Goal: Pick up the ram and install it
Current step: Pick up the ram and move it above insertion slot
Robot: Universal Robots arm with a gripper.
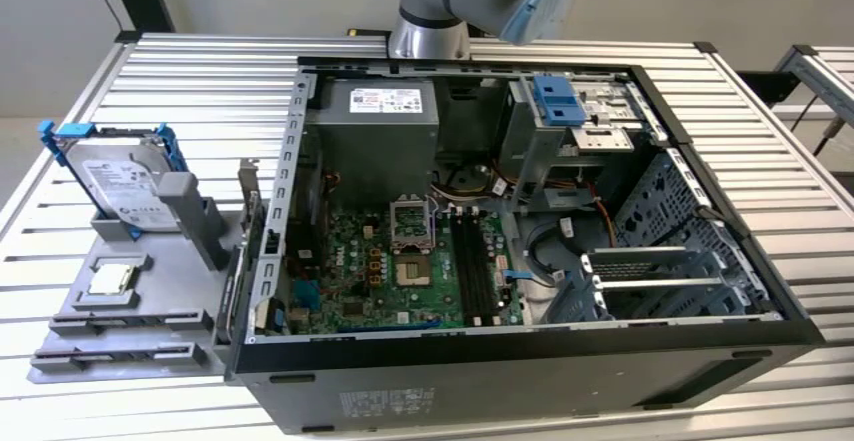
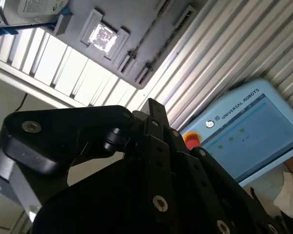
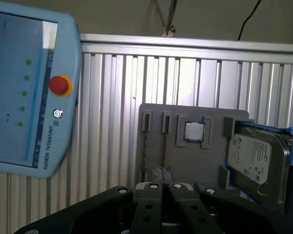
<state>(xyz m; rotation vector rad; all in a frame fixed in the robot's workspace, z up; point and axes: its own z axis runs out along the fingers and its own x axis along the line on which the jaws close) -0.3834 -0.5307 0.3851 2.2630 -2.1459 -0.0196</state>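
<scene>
The ram [image 1: 127, 318] shows as a thin dark strip standing on edge in a long holder of the grey tray [image 1: 160, 281], at the exterior view's left. A second such strip [image 1: 118, 359] lies nearer the tray's front. In the first wrist view the strips [image 3: 146, 151] run along the tray [image 3: 195, 161], well beyond my gripper [image 3: 161, 186]. The gripper's black fingers [image 3: 154, 195] meet with nothing between them. In the second wrist view its tip [image 2: 151, 107] points toward the tray [image 2: 136, 44]. The black memory slots [image 1: 467, 261] sit on the motherboard [image 1: 387, 271] inside the open case.
On the tray stand a silver hard drive in a blue bracket [image 1: 127, 186] and a square processor chip [image 1: 111, 278]. The open computer case [image 1: 534, 211] lies on the slatted metal table [image 1: 200, 71]. A teach pendant with a red button [image 3: 34, 87] hangs close to the wrist. The arm [image 1: 454, 1] rises behind the case.
</scene>
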